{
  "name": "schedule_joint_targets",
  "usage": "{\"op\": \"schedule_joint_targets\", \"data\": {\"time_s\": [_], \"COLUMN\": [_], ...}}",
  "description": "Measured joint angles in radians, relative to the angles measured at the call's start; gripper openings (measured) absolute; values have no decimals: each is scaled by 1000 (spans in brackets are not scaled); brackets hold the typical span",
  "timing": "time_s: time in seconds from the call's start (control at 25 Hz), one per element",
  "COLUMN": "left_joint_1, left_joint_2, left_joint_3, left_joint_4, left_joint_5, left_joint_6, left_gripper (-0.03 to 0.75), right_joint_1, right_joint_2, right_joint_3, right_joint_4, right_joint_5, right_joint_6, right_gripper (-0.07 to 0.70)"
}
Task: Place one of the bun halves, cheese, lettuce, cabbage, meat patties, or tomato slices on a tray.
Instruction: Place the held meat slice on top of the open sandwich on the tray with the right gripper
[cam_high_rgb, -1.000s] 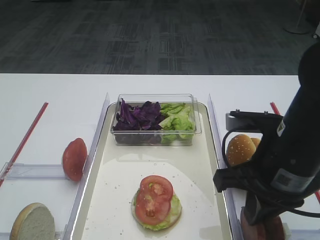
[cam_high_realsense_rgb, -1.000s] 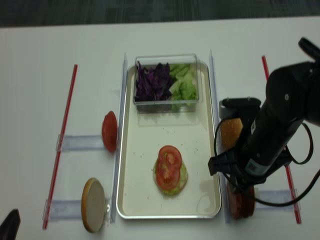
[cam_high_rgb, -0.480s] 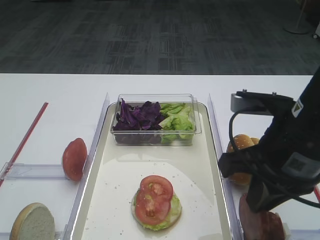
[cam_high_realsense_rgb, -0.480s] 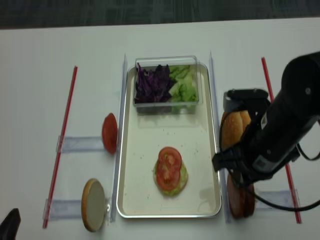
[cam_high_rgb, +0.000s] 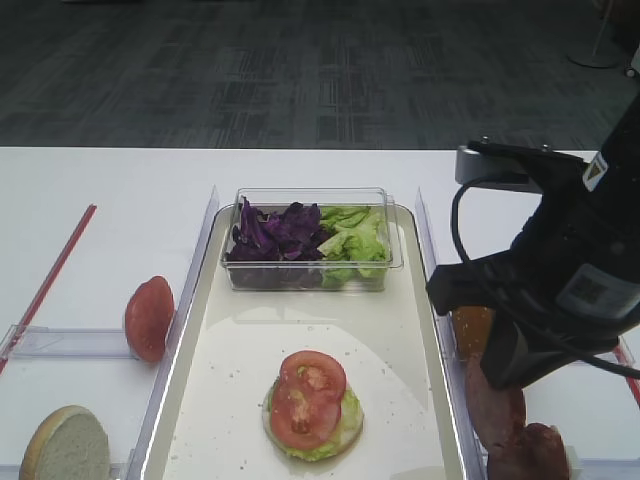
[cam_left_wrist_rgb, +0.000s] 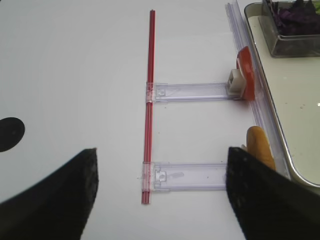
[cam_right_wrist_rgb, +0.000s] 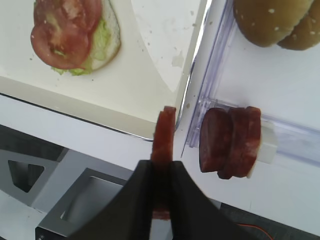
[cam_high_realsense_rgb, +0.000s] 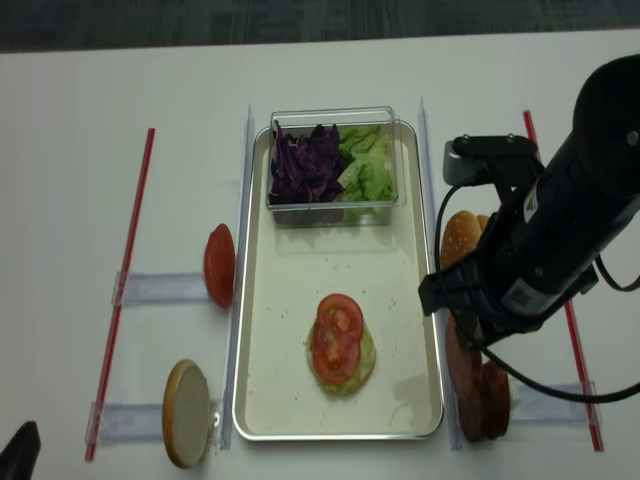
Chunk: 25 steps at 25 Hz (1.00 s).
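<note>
From the exterior high view, the right gripper (cam_high_rgb: 497, 385) hangs beside the tray (cam_high_rgb: 410, 330), carrying a meat patty (cam_high_rgb: 495, 408) edge-on. A bun base with lettuce (cam_high_rgb: 347, 422) and tomato slices (cam_high_rgb: 308, 397) lies on the tray.

In the right wrist view, the fingers (cam_right_wrist_rgb: 142, 200) are clamped on the upright patty, which hangs over the tray's rim; the other meat patties (cam_right_wrist_rgb: 231, 142) stand in a clear holder (cam_right_wrist_rgb: 295, 141) just beside.

In the left wrist view, the left gripper's (cam_left_wrist_rgb: 160, 197) dark fingers (cam_left_wrist_rgb: 55, 200) stand spread apart, holding nothing, above the white table (cam_left_wrist_rgb: 75, 75).

The realsense view shows cabbage (cam_high_realsense_rgb: 308, 163) in a clear box (cam_high_realsense_rgb: 333, 204).
</note>
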Motion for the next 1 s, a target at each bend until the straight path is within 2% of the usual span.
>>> {"op": "schedule_joint_targets", "data": {"time_s": [0.32, 0.68, 1.0], "left_joint_1": [0, 0, 0], "left_joint_2": [0, 0, 0], "left_joint_3": [0, 0, 0], "left_joint_4": [0, 0, 1], "left_joint_5": [0, 0, 0], "left_joint_6": [0, 0, 0], "left_gripper": [491, 491, 491], "right_joint_1": [0, 0, 0], "right_joint_2": [0, 0, 2], "right_joint_3": [-1, -1, -1], "right_joint_4": [0, 42, 69], "right_joint_5": [-37, -82, -99], "right_joint_6": [3, -78, -114], "right_gripper": [115, 115, 115]}}
